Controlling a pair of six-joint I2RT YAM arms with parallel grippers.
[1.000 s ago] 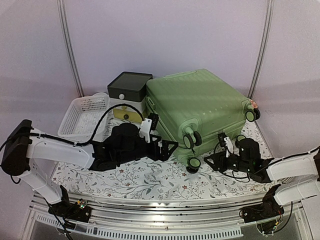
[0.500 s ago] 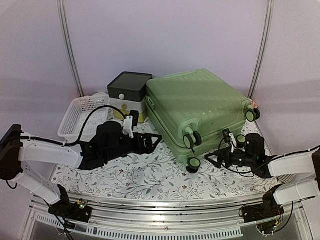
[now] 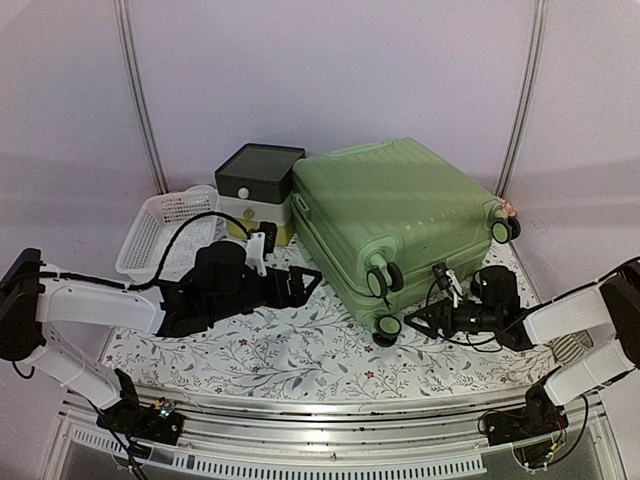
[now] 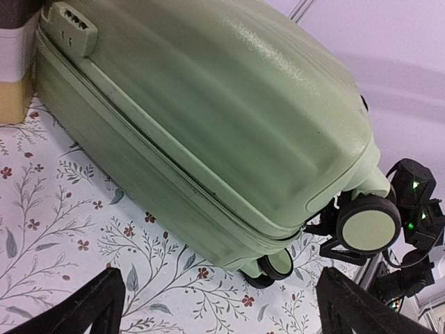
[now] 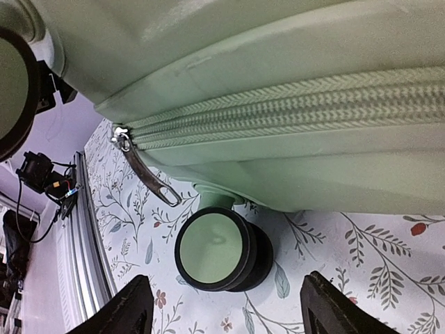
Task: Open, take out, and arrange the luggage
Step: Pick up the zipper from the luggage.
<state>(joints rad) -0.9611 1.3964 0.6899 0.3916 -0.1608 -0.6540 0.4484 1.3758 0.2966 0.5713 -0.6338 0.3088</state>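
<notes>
The luggage (image 3: 400, 215), a light-green ribbed suitcase, lies flat at centre right with its zip closed. My left gripper (image 3: 305, 283) hovers open over the cloth, a short way left of the case's front edge. The left wrist view takes in the luggage (image 4: 208, 118) beyond the left gripper (image 4: 219, 309), with only cloth between the fingers. My right gripper (image 3: 415, 322) stands open at the near right corner, beside the lower caster wheel (image 3: 388, 325). Seen from the right wrist, the right gripper (image 5: 229, 313) faces that wheel (image 5: 215, 249), and the metal zip pull (image 5: 149, 177) hangs above it, untouched.
A dark-lidded white-and-yellow box (image 3: 257, 185) stands against the luggage's left end. A white mesh basket (image 3: 165, 232) sits at the far left. A floral cloth (image 3: 300, 350) covers the table. A combination lock (image 4: 73, 24) sits on the case's side.
My left gripper has drawn back leftward from the suitcase's front edge. My right gripper has opened wider.
</notes>
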